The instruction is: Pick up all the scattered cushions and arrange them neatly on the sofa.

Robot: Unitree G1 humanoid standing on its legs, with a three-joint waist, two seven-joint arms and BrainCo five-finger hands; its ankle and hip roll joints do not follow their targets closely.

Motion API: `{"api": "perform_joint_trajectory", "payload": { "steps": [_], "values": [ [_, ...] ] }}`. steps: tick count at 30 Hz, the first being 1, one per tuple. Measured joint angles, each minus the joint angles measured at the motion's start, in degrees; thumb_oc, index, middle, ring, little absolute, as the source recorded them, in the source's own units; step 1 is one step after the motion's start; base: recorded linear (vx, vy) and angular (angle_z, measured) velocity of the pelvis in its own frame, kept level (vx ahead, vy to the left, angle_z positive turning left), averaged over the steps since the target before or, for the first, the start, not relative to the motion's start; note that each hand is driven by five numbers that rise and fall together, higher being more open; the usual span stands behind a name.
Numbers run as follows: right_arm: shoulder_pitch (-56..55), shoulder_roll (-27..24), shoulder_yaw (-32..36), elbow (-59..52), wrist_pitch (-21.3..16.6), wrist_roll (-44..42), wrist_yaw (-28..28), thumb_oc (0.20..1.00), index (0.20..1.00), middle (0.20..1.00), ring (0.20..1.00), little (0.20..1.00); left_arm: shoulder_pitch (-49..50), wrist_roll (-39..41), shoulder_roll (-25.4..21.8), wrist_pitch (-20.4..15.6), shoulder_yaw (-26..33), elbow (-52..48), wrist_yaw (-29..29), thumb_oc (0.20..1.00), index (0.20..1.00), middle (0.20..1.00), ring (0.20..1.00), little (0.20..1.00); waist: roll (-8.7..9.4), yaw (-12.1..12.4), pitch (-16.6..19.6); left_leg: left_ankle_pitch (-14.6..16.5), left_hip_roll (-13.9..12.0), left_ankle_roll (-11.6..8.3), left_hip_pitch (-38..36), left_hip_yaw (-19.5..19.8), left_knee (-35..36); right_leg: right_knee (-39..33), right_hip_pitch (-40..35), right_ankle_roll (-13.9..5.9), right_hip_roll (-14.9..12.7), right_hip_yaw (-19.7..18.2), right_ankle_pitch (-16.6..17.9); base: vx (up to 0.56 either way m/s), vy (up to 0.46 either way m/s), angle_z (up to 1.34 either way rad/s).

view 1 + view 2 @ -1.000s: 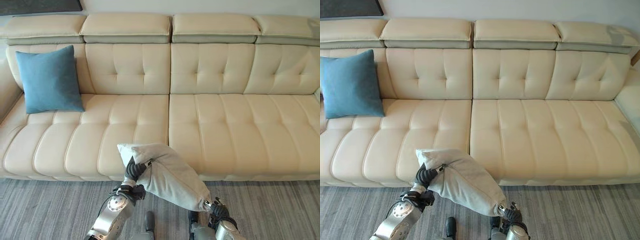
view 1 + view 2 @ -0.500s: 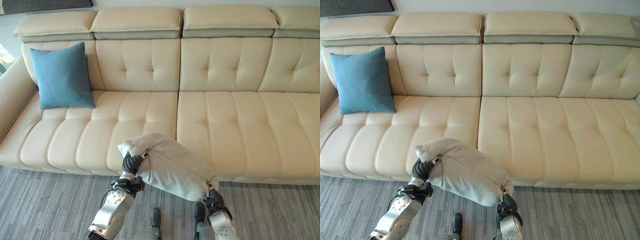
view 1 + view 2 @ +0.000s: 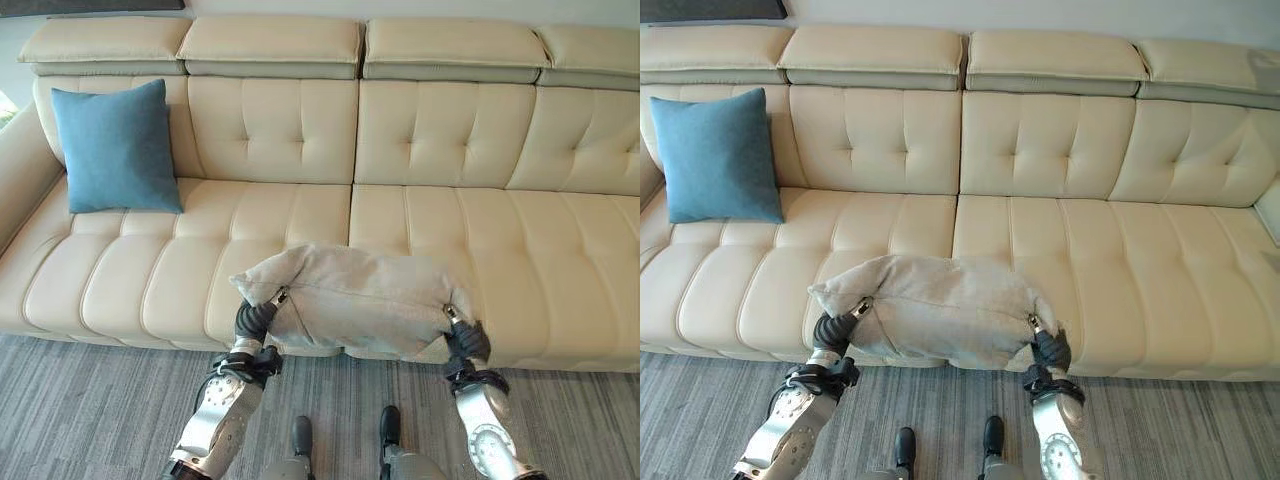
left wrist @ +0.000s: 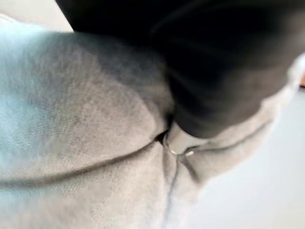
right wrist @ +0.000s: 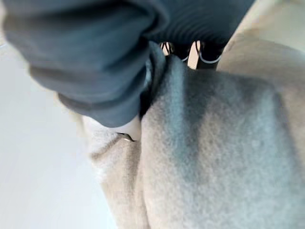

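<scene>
Grey cushion hides fingers of left hand, right hand.

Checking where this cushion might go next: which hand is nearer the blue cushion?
Left. The left hand grips the grey cushion's end on the blue cushion's side; the right hand holds the far end.

Cream tufted sofa, grey carpet
</scene>
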State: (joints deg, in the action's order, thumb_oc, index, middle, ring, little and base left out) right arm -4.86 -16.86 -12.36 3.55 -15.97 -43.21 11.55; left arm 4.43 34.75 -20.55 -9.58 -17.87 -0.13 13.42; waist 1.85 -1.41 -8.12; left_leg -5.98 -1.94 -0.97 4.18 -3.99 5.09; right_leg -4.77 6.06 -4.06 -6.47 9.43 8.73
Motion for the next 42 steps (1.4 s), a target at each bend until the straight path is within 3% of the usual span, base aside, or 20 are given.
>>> {"api": "perform_joint_trajectory", "payload": {
  "steps": [5, 8, 14, 18, 20, 22, 24, 25, 28, 29, 32, 34, 35, 37, 38, 41, 42],
  "values": [
    [0.4, -6.5, 2.1, -8.3, 1.8, 18.2, 0.9, 0.2, 0.2, 0.2, 0.2, 0.2, 0.7, -2.6, -0.6, 0.0, -0.1, 0.3, -1.7, 0.2, 0.2, 0.2, 0.2, 0.2, 0.88, 0.0, 0.2, 0.3, 0.1, 0.15, -0.6, -0.1, 0.0, 0.0, -0.5, -0.13, -0.1, -0.2, -0.1, 0.03, 0.045, -0.02],
    [1.7, -6.9, 2.3, -9.0, 2.4, 26.8, 1.1, 0.2, 0.2, 0.2, 0.2, 0.2, 1.7, -3.6, -0.9, 0.0, 0.1, 0.4, -2.2, 0.2, 0.2, 0.2, 0.2, 0.2, 1.84, 0.0, 0.4, 0.6, 0.0, 0.19, -1.4, -0.8, 0.0, 0.0, -1.0, -0.15, 0.0, -0.5, -0.1, 0.02, 0.068, -0.1],
    [1.7, -7.2, 1.6, -9.0, 4.4, 35.5, 2.0, 0.2, 0.2, 0.2, 0.2, 0.2, 2.5, -8.9, -2.6, 0.1, 0.0, 0.9, -2.1, 0.2, 0.2, 0.2, 0.2, 0.2, 2.28, 0.1, 0.4, 0.9, 1.0, 0.78, -1.2, -0.4, 0.0, 0.0, -0.9, -0.6, -0.9, -0.6, -0.1, 0.04, 0.162, 0.01],
    [0.5, -6.4, 1.7, -8.9, 4.7, 36.1, 2.8, 0.2, 0.2, 0.2, 0.2, 0.2, 2.3, -10.1, -2.2, 0.1, -0.7, 1.0, -1.3, 0.2, 0.2, 0.2, 0.2, 0.2, 2.9, -0.2, 0.4, 1.6, 2.7, 2.01, 0.2, 0.5, -0.4, 1.0, 0.4, -1.56, -2.3, 0.0, -0.7, 0.02, 0.191, 0.17],
    [0.3, -6.2, 1.6, -8.6, 4.8, 36.7, 3.1, 0.2, 0.2, 0.2, 0.2, 0.2, 2.0, -11.1, -2.1, 0.1, -1.1, 1.6, -0.2, 0.2, 0.2, 0.2, 0.2, 0.2, 2.61, -0.6, 0.2, 1.6, 3.4, 3.35, 1.1, 0.6, -1.0, 6.8, 3.7, -2.06, -3.2, -0.2, -1.0, 0.01, 0.122, -0.02],
    [0.7, -6.2, 0.4, -8.1, 5.3, 37.6, 4.0, 0.2, 0.2, 0.2, 0.2, 0.2, 0.8, -11.3, -1.5, 0.0, -1.2, 2.8, 1.4, 0.2, 0.2, 0.2, 0.2, 0.2, 1.72, -1.1, -1.9, 2.2, 3.4, 5.22, -0.3, 0.2, -1.8, 19.3, 9.1, -2.66, -4.7, -1.7, -2.4, 0.06, 0.023, -0.1],
    [0.1, -6.1, -0.7, -8.2, 5.3, 37.6, 4.2, 0.2, 0.2, 0.2, 0.2, 0.2, 0.1, -11.3, -1.9, 0.0, -0.9, 3.3, 2.6, 0.2, 0.2, 0.2, 0.2, 0.2, 1.71, -2.3, -2.5, 2.7, 3.5, 5.67, -1.1, 0.7, -1.6, 23.6, 13.1, -2.95, -3.4, -3.9, -7.4, 0.09, -0.04, 0.01],
    [0.1, -6.0, -0.6, -8.2, 5.3, 37.6, 4.2, 0.2, 0.2, 0.2, 0.2, 0.2, -0.2, -11.3, -2.3, 0.0, -0.7, 3.2, 2.7, 0.2, 0.2, 0.2, 0.2, 0.2, 2.03, -2.2, -2.6, 2.4, 3.5, 5.95, -1.1, 0.1, -1.6, 23.1, 13.6, -3.1, -2.8, -5.1, -8.2, 0.15, -0.084, -0.03],
    [0.7, -5.5, -1.0, -8.1, 5.2, 37.6, 4.3, 0.2, 0.2, 0.2, 0.2, 0.2, -0.8, -11.7, -2.7, 0.0, 0.2, 3.2, 2.9, 0.2, 0.2, 0.2, 0.2, 0.2, 3.12, -1.2, -3.4, 3.8, 4.1, 5.8, -1.5, -2.1, -1.3, 14.1, 14.5, -2.62, -2.4, 1.6, -7.7, 0.2, -0.115, -0.3],
    [1.0, -5.3, -1.2, -8.0, 5.2, 37.6, 4.3, 0.2, 0.2, 0.2, 0.2, 0.2, -0.8, -11.7, -2.4, -0.1, 0.5, 3.2, 3.2, 0.2, 0.2, 0.2, 0.2, 0.2, 3.16, -1.0, -3.5, 3.9, 4.1, 5.65, -1.5, -2.7, -0.9, 11.0, 14.5, -3.64, -1.8, 1.8, -7.0, 0.28, -0.166, -0.31],
    [2.0, -5.3, -1.2, -7.4, 5.2, 37.6, 4.4, 0.2, 0.2, 0.2, 0.2, 0.2, -1.1, -11.9, -2.1, -0.1, 1.1, 3.2, 3.6, 0.2, 0.2, 0.2, 0.2, 0.2, 3.17, -1.0, -4.2, 4.9, 4.1, 4.75, -2.5, -3.1, -0.5, 4.6, 13.7, -4.01, -0.9, 2.1, -4.6, 0.27, -0.151, -0.14],
    [1.0, -5.0, -1.0, -5.2, 5.4, 37.5, 4.4, 0.2, 0.2, 0.2, 0.2, 0.2, -0.4, -12.9, -0.7, -0.2, 1.2, 3.2, 3.6, 0.2, 0.2, 0.2, 0.2, 0.2, 3.66, -1.4, -4.3, 6.1, 4.1, 2.7, -6.3, -2.4, -0.5, 1.9, 7.5, -2.63, -1.2, 3.1, -1.5, 0.47, -0.265, 0.18],
    [1.1, -5.1, -1.0, -3.7, 5.2, 37.5, 4.2, 0.2, 0.2, 0.2, 0.2, 0.2, 0.3, -13.3, 0.2, -0.2, 1.5, 3.2, 3.6, 0.2, 0.2, 0.2, 0.2, 0.2, 3.33, -1.2, -4.3, 7.9, 3.3, 1.37, -7.9, -2.0, -0.6, 1.8, 6.0, -0.66, -0.6, 3.5, 0.3, 0.54, -0.34, 0.2],
    [0.1, -5.4, -0.6, -3.4, 5.4, 37.5, 4.3, 0.2, 0.2, 0.2, 0.2, 0.2, 1.0, -13.4, 1.1, -0.2, 1.6, 3.1, 3.6, 0.2, 0.2, 0.2, 0.2, 0.2, 2.02, -1.3, -3.4, 8.6, 1.3, 0.4, -8.5, -1.3, -1.5, 2.2, 4.8, 1.29, 1.4, 3.8, 2.2, 0.29, -0.223, 0.14],
    [0.3, -5.9, -0.4, -3.9, 5.4, 37.5, 4.2, 0.2, 0.2, 0.2, 0.2, 0.2, 1.2, -13.4, 1.5, -0.4, 1.7, 2.2, 3.5, 0.2, 0.2, 0.2, 0.2, 0.2, 0.92, -1.2, -2.9, 9.5, -0.7, -0.49, -7.9, -1.3, -2.7, 1.8, 4.7, 3.67, 3.7, 4.6, 2.2, 0.29, -0.243, 0.09],
    [2.5, -6.3, -0.6, -3.7, 5.4, 37.0, 3.9, 0.2, 0.2, 0.2, 0.2, 0.2, 0.6, -13.3, 1.6, -0.6, 2.8, 2.4, 3.4, 0.2, 0.2, 0.2, 0.2, 0.2, 0.91, -0.9, -2.9, 10.2, -3.0, -1.66, -4.7, -1.4, -11.1, 1.3, 3.2, 6.15, 5.9, 4.6, 0.7, 0.28, -0.294, -0.03],
    [2.8, -6.3, -0.5, -3.9, 5.4, 36.7, 4.0, 0.2, 0.2, 0.2, 0.2, 0.2, 0.2, -13.3, 1.5, -0.6, 2.6, 2.4, 3.4, 0.2, 0.2, 0.2, 0.2, 0.2, 1.4, -1.0, -3.1, 11.0, -3.2, -2.39, -2.4, -1.3, -17.2, 1.2, 2.0, 6.87, 5.8, 4.6, -0.1, 0.06, -0.074, -0.09]
  ]
}}
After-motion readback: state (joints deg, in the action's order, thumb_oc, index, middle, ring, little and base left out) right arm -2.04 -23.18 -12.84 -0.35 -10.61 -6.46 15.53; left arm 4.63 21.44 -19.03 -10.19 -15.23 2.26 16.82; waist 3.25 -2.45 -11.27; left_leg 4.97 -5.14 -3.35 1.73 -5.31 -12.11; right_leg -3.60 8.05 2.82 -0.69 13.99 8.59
